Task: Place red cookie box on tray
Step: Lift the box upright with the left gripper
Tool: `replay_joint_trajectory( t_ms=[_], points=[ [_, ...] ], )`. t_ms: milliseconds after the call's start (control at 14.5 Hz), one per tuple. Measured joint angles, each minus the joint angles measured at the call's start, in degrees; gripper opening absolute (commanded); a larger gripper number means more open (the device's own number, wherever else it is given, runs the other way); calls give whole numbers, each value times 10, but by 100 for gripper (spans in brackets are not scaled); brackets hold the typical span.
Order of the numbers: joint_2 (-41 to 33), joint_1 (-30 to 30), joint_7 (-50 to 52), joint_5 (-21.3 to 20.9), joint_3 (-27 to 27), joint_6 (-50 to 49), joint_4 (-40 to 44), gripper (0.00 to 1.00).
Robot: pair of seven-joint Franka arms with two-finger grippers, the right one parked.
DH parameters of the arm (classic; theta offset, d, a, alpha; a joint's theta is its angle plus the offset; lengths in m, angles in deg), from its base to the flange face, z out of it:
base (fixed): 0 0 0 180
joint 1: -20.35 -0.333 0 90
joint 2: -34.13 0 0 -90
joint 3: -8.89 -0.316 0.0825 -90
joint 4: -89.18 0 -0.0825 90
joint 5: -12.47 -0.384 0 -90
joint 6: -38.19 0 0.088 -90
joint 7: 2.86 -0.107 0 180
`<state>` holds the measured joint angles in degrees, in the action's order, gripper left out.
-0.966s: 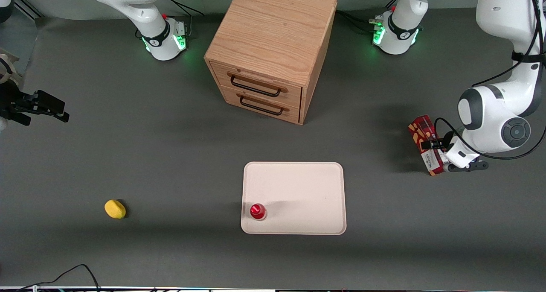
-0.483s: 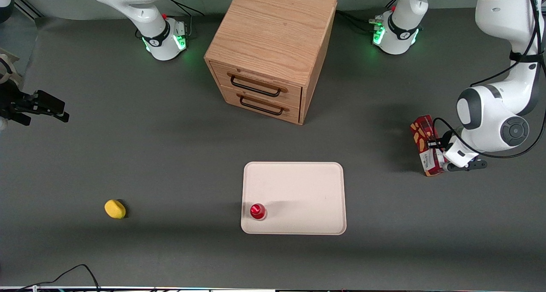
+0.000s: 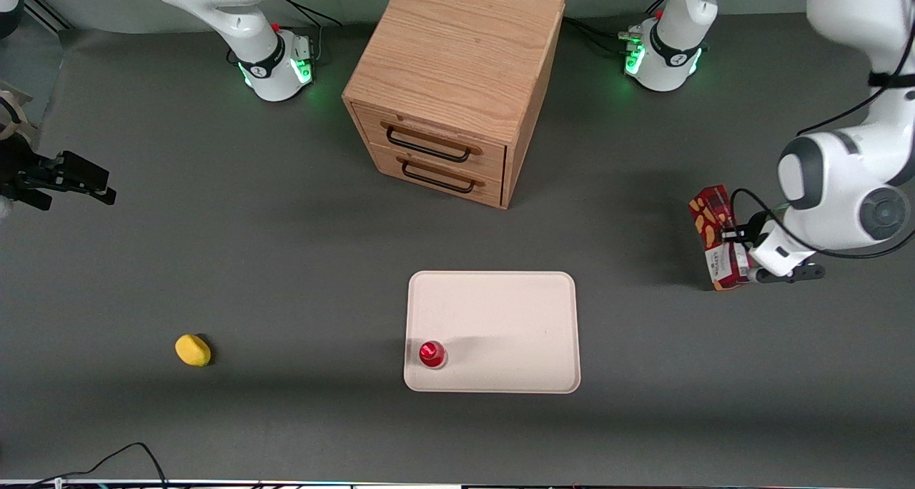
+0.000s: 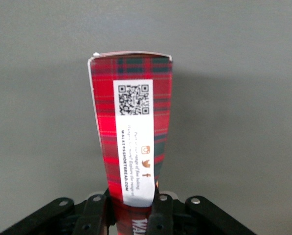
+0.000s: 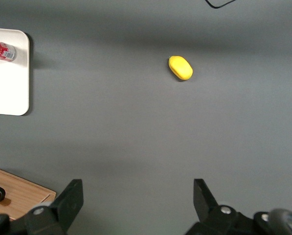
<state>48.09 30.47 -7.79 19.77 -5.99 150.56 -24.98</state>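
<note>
Hand (image 4: pixel 131 208) is clamped around the middle of the red cookie box (image 4: pixel 132 127), toward the working arm's end of the desk (image 3: pixel 214 260). Box label carries a QR code and "WALKERSSHORTBREAD.COM". Tray (image 3: pixel 500 310) lies well apart from the hand, holding a red-capped item (image 3: pixel 432 353).

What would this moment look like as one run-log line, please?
gripper: shut on box | box: held, toward working arm's end | tray: no box yet

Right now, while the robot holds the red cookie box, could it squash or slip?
Probably a bit squashy: the red cookie box is thin cardboard, and the gripper pinches only the middle. It looks light, so it likely won't slip, though the free ends might wobble.
</note>
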Motion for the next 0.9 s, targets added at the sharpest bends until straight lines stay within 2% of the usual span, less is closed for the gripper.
replay_joint_trajectory(
  t_ms=[276, 483, 621, 759, 897],
  points=[
    [-59, 6, 0, -25, 1, -248, 161, 0],
    [-65, 9, 0, -31, 2, -380, 276, 0],
    [-64, 17, 3, -31, 3, -434, 330, 0],
    [-61, 31, 28, -30, 8, -445, 350, 0],
    [-44, 40, 91, -28, 44, -439, 353, 0]
  ],
)
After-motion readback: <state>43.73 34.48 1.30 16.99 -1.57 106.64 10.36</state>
